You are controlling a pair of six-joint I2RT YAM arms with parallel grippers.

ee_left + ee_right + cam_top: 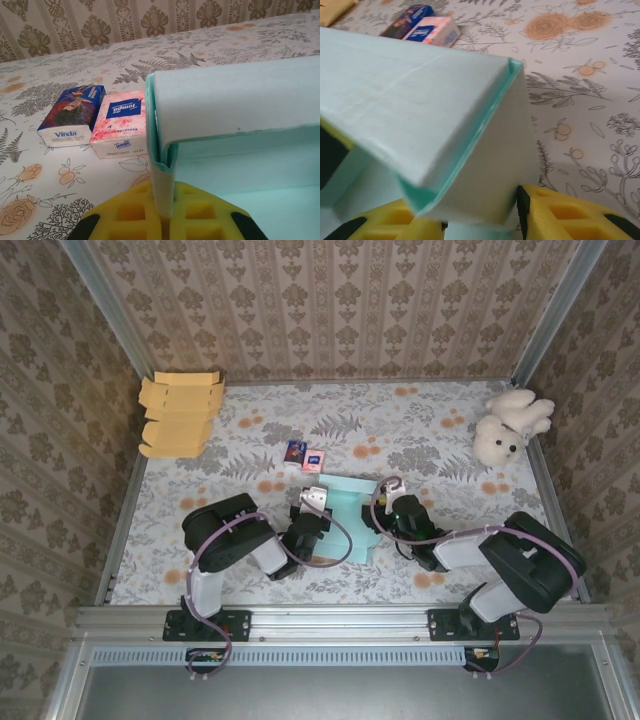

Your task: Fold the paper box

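- Left wrist view: a dark blue "Vinda" tissue pack [70, 115] and a pink "Tempo" tissue pack [122, 125] lie touching, just beyond the teal paper box [235, 110], mid-table.
- The left gripper [165, 212] pinches the box's upright wall.
- The right gripper [480, 220] straddles a box corner; it does not grip it.
- Cardboard blanks [180, 415] and a plush toy [510, 425] sit in the far corners.

Far left corner: the cardboard stack [180, 415] blocks you there.
Far right corner: the plush toy [510, 425] sits by the wall.
Centre: the paper box [350, 515] fills the middle, with the blue tissue pack [295, 452] and the pink tissue pack [314, 461] just behind it, side by side.
Free room: you can pass over the bare table [430, 440] between the packs and the toy.
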